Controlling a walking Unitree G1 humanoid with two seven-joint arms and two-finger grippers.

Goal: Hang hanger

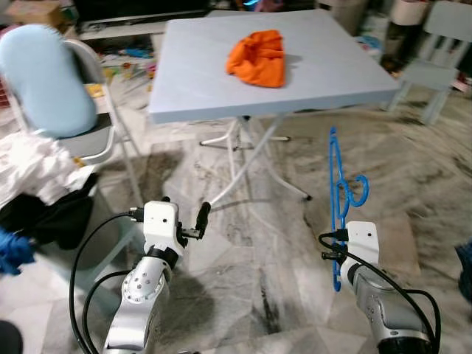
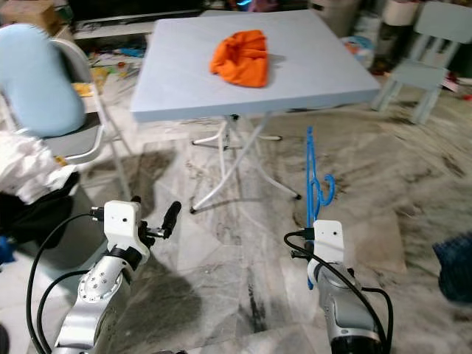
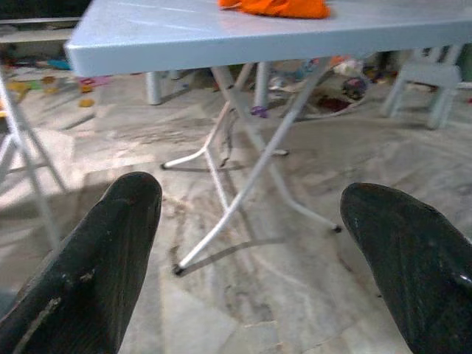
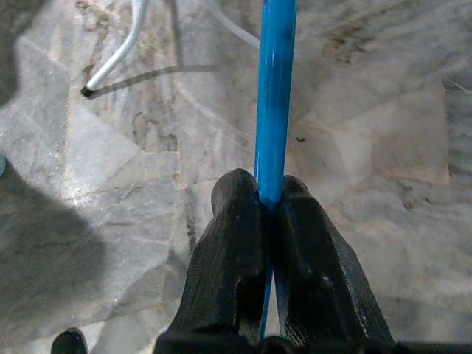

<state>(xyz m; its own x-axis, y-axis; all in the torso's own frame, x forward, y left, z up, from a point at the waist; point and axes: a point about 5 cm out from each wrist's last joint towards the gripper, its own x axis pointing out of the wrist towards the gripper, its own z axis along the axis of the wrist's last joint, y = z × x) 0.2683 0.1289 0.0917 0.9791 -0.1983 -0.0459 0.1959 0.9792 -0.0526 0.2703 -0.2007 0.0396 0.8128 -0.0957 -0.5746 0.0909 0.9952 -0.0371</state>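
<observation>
Right gripper point(image 4: 270, 203) at 5 o'clock pinches the thin blue plastic hanger point(image 1: 338, 193) upright, fingers closed on it. Left gripper point(image 3: 254, 243) at 7 o'clock gapes wide, holding nothing. At 12 o'clock, a crumpled orange cloth point(image 1: 258, 57) lies on the grey folding table point(image 1: 199, 81).

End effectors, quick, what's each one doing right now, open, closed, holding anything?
Left end effector: open, holding nothing.
Right end effector: closed on the blue hanger.

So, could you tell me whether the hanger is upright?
Upright: the hanger stands on end from the right hand, shut on it.
</observation>
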